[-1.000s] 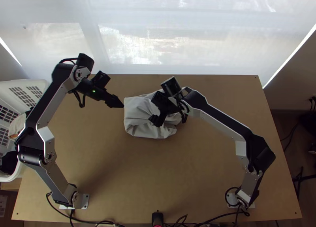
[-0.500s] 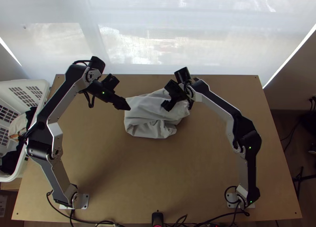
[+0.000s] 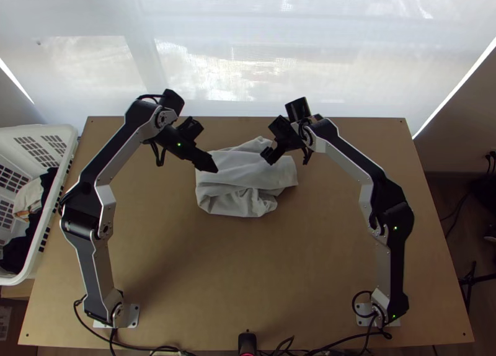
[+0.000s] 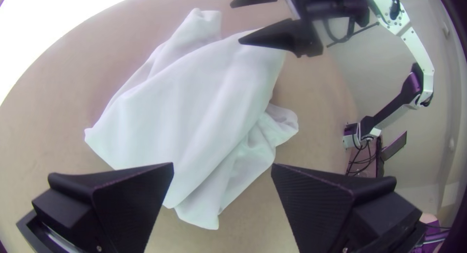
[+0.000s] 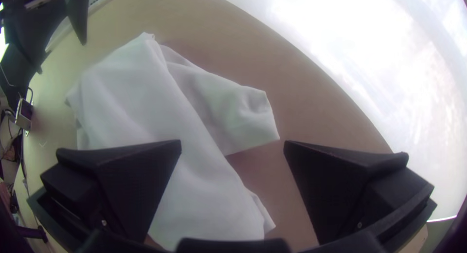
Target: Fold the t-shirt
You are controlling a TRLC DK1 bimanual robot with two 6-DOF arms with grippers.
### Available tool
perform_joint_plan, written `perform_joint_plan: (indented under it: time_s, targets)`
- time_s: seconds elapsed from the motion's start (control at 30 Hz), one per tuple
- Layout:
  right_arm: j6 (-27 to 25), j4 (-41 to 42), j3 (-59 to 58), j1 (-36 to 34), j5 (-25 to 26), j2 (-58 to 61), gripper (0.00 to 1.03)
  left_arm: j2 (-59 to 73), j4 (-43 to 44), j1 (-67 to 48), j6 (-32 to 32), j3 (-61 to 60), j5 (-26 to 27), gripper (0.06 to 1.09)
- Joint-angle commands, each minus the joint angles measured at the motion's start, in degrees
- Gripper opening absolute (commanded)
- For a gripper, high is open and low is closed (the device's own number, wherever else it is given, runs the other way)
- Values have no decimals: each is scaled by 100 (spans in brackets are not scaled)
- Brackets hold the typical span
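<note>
Above the left edge of the white t-shirt in the top view is my left gripper; my right gripper hovers over its upper right part. The shirt lies loosely folded and rumpled, with creased layers on the near side and a corner sticking out at the far side. In the left wrist view my left gripper stands open above the cloth. Wide apart are the fingers of my right gripper in its wrist view, with the shirt below and nothing held.
A white laundry basket with dark and light cloths stands at the table's left edge. Bare wooden table extends in front of the shirt. A small black device sits at the near edge among cables.
My left gripper has moved right, over the shirt's left edge. My right gripper has moved right and away from the near edge, uncovering more of the shirt, whose right part now extends farther right.
</note>
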Motion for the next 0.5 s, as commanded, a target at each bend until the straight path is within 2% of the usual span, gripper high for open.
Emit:
perform_joint_plan:
  time_s: [0.0, 0.2, 0.47]
  targets:
    - [366, -4, -311, -47, -29, -777, 98, 373, 36, -133, -27, 191, -8, 103]
    - [445, 31, -777, 182, -38, -1041, 98, 602, 141, -238, -27, 182, -16, 103]
    - [445, 576, -1603, 490, -29, -786, 98, 892, 466, -247, -27, -81, -104, 103]
